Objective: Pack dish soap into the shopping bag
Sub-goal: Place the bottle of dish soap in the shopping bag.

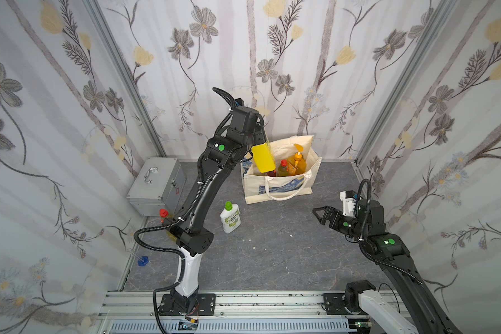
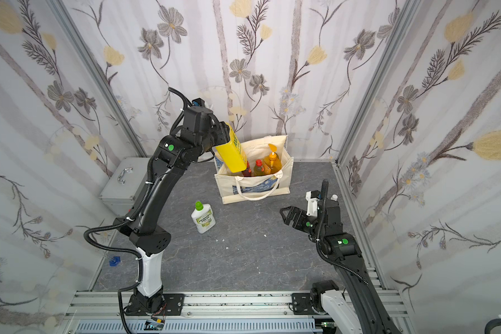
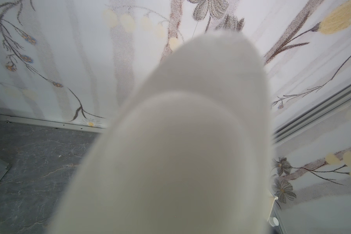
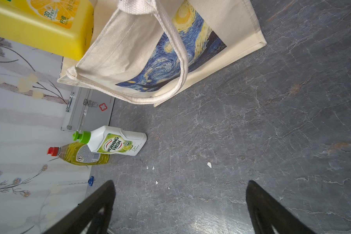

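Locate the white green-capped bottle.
In both top views the white green-capped bottle sits on the grey table left of centre, in front of the gap between the silver case and the shopping bag.

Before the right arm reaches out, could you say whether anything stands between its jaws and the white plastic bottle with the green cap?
Nothing visible does: the right gripper has only grey tabletop with white flecks between its jaws and the white green-capped plastic bottle.

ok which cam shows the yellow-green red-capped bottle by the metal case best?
Right wrist: the yellow-green bottle shows nearly whole, cap to base, behind the white bottle. In a top view only its red cap peeks past the left arm. Left wrist view doesn't show it.
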`<action>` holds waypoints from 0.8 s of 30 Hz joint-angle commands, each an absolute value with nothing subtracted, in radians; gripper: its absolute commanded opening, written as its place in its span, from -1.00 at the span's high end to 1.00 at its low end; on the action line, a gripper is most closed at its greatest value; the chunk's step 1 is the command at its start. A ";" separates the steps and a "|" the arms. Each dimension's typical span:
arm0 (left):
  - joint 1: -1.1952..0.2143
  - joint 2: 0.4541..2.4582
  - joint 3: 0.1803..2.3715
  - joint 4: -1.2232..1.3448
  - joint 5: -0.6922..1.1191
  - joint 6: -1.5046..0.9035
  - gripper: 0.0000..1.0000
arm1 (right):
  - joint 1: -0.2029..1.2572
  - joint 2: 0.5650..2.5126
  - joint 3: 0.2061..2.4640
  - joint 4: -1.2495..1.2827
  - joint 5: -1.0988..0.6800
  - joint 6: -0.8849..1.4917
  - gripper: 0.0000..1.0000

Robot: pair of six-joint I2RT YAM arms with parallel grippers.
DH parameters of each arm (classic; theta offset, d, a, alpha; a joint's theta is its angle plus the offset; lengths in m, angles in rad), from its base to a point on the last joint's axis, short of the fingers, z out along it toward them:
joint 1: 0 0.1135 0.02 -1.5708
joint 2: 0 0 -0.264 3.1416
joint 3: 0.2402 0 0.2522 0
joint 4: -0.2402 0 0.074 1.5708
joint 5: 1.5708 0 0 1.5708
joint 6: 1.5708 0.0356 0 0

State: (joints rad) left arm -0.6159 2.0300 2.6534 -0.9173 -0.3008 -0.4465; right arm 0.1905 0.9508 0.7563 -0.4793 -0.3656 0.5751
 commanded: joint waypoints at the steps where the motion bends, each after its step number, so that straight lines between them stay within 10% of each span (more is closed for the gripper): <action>1: -0.614 2.015 2.674 -0.624 -0.366 -0.420 0.34 | 0.192 0.956 0.756 -0.479 -0.364 0.567 -0.99; 24: -0.612 2.104 2.668 -0.724 -0.553 -0.192 0.30 | 0.192 0.983 0.755 -0.479 -0.347 0.548 -1.00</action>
